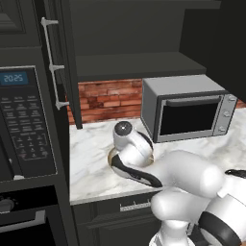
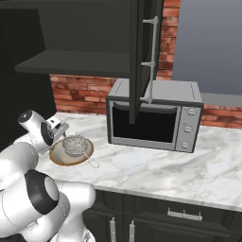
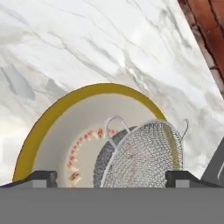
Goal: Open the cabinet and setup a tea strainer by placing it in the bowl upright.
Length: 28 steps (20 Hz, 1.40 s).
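Resting in the bowl (image 2: 59,158) on the marble counter (image 2: 156,165), the tea strainer (image 2: 75,144) sits open side up beneath the gripper (image 3: 111,177), whose jaws stand wide, gripping nothing. Cabinet (image 2: 140,56) open; placement looks finished, so lifting clear comes next.

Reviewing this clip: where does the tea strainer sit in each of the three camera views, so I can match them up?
Left base view: hidden behind the arm; just a sliver of the bowl shows at centre.
Right base view: tea strainer left of centre, in the bowl on the marble counter.
Hand view: lower centre-right, mesh basket inside the bowl, between the open fingertips.
Shared landmark: the tan-rimmed bowl.
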### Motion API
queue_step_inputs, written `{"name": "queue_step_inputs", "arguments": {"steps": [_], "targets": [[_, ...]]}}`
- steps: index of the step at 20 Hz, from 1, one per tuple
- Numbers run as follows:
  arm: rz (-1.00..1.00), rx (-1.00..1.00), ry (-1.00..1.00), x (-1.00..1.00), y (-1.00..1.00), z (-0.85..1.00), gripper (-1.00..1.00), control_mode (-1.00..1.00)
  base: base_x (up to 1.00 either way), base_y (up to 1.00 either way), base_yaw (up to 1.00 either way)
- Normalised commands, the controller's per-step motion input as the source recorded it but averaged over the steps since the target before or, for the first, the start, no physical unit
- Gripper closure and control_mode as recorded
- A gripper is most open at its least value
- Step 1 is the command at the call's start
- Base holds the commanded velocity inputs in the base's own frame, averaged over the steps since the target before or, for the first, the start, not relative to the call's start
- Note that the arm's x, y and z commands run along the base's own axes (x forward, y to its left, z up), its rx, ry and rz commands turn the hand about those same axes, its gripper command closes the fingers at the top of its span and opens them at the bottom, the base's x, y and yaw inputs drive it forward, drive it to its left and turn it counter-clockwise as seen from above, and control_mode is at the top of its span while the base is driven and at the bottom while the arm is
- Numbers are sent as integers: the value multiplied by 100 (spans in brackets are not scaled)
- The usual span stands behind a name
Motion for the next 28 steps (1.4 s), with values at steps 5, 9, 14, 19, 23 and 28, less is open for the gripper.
{"name": "queue_step_inputs", "arguments": {"steps": [5, 9, 14, 19, 23, 28], "targets": [[-11, 13, 1, -42, -12, 47, -100, -100, 0, 0, 0], [-21, 15, 4, -57, -30, 46, -100, -100, 0, 0, 0], [-36, 17, 6, -61, -31, 57, -100, -100, 0, 0, 0], [-38, 12, 15, -18, -25, 95, -100, -100, 0, 0, 0], [-35, 17, 27, -2, -42, 54, -100, -100, 0, 0, 0], [-16, 27, 17, -25, -28, 16, -100, -100, 0, 0, 0]]}}
